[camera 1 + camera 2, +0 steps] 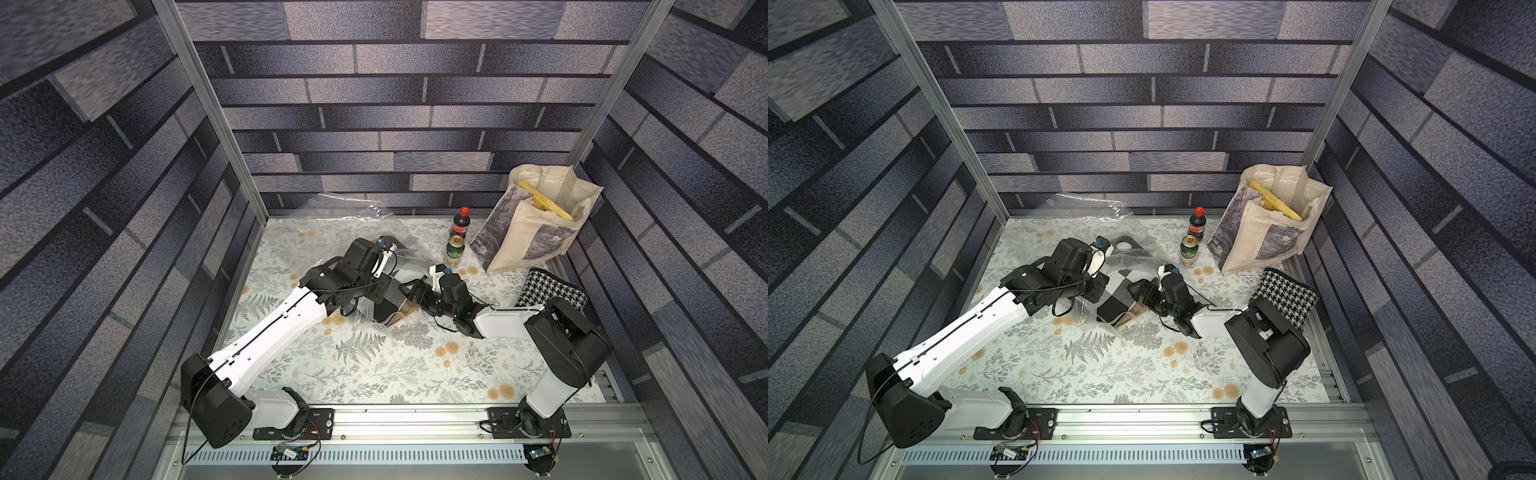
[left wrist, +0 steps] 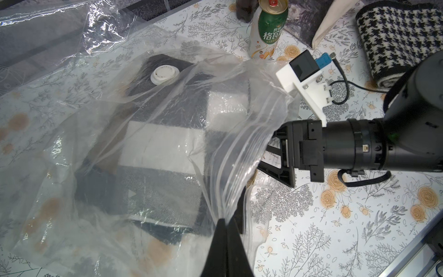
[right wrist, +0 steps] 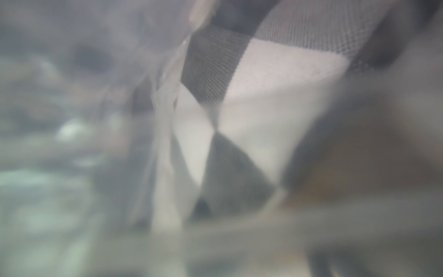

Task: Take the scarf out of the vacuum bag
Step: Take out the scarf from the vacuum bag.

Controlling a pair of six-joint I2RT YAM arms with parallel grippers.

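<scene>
The vacuum bag (image 2: pixel 100 134), clear crinkly plastic with a round white valve cap (image 2: pixel 165 74), lies on the floral table; in both top views it shows under the arms (image 1: pixel 368 320) (image 1: pixel 1088 318). Inside lies the scarf (image 2: pixel 163 144), folded, in black, white and grey checks (image 1: pixel 388 303) (image 1: pixel 1119 291). My left gripper (image 2: pixel 224 219) is shut on the bag's zip edge, holding the mouth lifted. My right gripper (image 2: pixel 271 156) (image 1: pixel 1140 291) is open at the bag's mouth, its fingertips hidden behind plastic. The right wrist view is blurred by plastic, with the scarf (image 3: pixel 263 72) close ahead.
A green can (image 1: pixel 455 251) and a cola bottle (image 1: pixel 461 224) stand just behind the right gripper. A cream tote bag (image 1: pixel 536 224) leans at the back right, and a rolled houndstooth cloth (image 1: pixel 548 291) lies beside the right arm. More loose clear plastic (image 1: pixel 345 208) lies at the back wall.
</scene>
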